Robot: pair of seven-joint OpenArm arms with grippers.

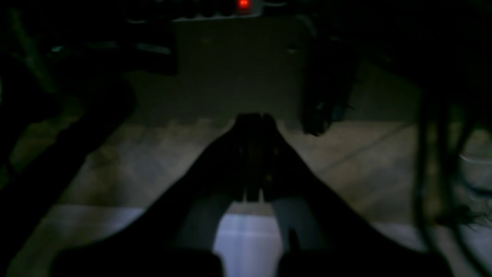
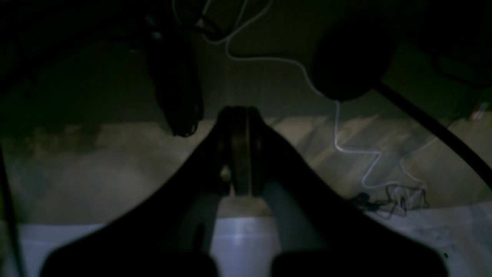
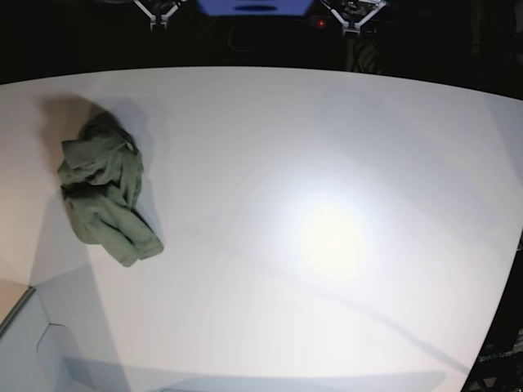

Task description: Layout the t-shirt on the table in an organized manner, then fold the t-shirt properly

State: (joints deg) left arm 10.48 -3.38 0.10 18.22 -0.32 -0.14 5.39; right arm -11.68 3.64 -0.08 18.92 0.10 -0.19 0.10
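1. The olive t-shirt (image 3: 105,200) lies crumpled near the left edge of the white table (image 3: 327,163)
2. Left gripper (image 1: 254,117) and right gripper (image 2: 239,111) are both closed, empty, off the table
3. Laying out has not begun; next, an arm must reach the shirt

Dim lab, white table (image 3: 343,131), loose cables (image 2: 346,150)

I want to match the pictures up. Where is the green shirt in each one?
Base: the shirt lies crumpled at the left of the table.
Left wrist: not in it; only the shut left claw over a dark floor.
Right wrist: not in it; only the shut right claw.
Shared landmark: the white table, a pale strip at the bottom of both wrist views.
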